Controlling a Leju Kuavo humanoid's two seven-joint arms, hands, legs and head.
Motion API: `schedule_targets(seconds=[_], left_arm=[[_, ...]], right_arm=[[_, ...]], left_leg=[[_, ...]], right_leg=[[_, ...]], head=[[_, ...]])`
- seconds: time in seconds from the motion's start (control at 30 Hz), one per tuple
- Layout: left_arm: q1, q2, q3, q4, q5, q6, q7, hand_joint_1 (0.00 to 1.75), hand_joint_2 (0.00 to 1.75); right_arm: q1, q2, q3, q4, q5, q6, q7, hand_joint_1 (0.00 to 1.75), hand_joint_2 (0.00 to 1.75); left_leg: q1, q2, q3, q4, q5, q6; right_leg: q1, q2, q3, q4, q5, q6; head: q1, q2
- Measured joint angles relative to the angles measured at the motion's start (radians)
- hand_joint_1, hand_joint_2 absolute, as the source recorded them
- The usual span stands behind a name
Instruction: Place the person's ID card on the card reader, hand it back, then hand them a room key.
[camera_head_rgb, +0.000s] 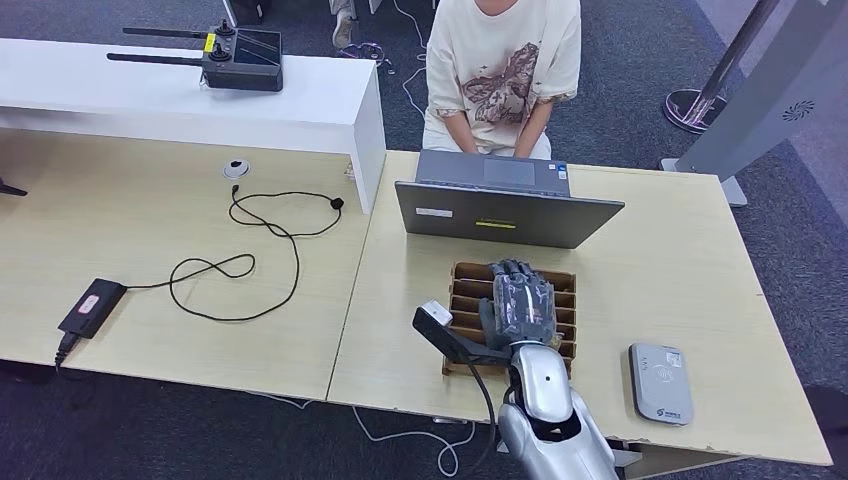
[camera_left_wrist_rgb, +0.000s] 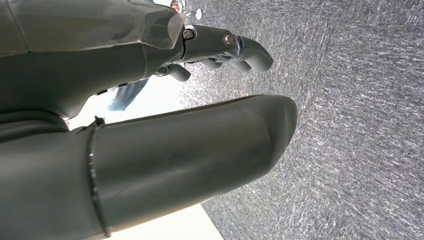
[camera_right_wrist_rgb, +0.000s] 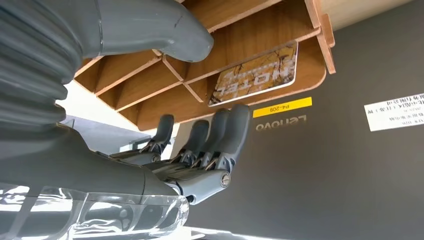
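Note:
In the head view my right hand (camera_head_rgb: 520, 300) hovers palm down over a brown wooden card rack (camera_head_rgb: 462, 275) just in front of the grey laptop (camera_head_rgb: 505, 212). The right wrist view shows that hand (camera_right_wrist_rgb: 200, 150) with fingers stretched out and thumb apart, holding nothing. Its fingertips are close to a hotel room key card (camera_right_wrist_rgb: 255, 75) standing in a slot of the rack (camera_right_wrist_rgb: 150, 80). The grey card reader (camera_head_rgb: 661, 382) lies on the desk to the right of the rack. A person (camera_head_rgb: 500, 70) sits behind the laptop. My left hand (camera_left_wrist_rgb: 175, 125) hangs over grey carpet, empty, fingers loosely bent.
A black power adapter (camera_head_rgb: 92, 306) with a looping cable lies on the left desk. A black controller with antennas (camera_head_rgb: 240, 58) rests on the white raised counter (camera_head_rgb: 330, 100). A stanchion base (camera_head_rgb: 690, 105) stands at the far right on the carpet.

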Motion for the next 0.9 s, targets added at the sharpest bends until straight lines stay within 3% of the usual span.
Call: schedule_targets(seconds=[0.37,0.6,0.9], left_arm=[[-0.001,0.000,0.000,0.000,0.000,0.000,0.004,0.00,0.00],[-0.001,0.000,0.000,0.000,0.000,0.000,0.003,0.00,0.00],[-0.001,0.000,0.000,0.000,0.002,-0.003,0.001,0.00,0.00]], right_arm=[[-0.017,0.009,-0.002,0.029,0.002,-0.003,-0.002,0.99,1.75],[-0.028,0.016,-0.002,0.042,0.004,-0.009,-0.004,1.28,1.75],[-0.037,0.024,-0.003,0.044,0.004,-0.014,-0.008,1.47,1.75]], left_leg=[[0.000,0.000,0.000,0.000,0.000,0.000],[0.000,0.000,0.000,0.000,0.000,0.000],[0.000,0.000,0.000,0.000,0.000,0.000]], right_leg=[[0.000,0.000,0.000,0.000,0.000,0.000],[0.000,0.000,0.000,0.000,0.000,0.000],[0.000,0.000,0.000,0.000,0.000,0.000]], head=[[0.000,0.000],[0.000,0.000],[0.000,0.000]])
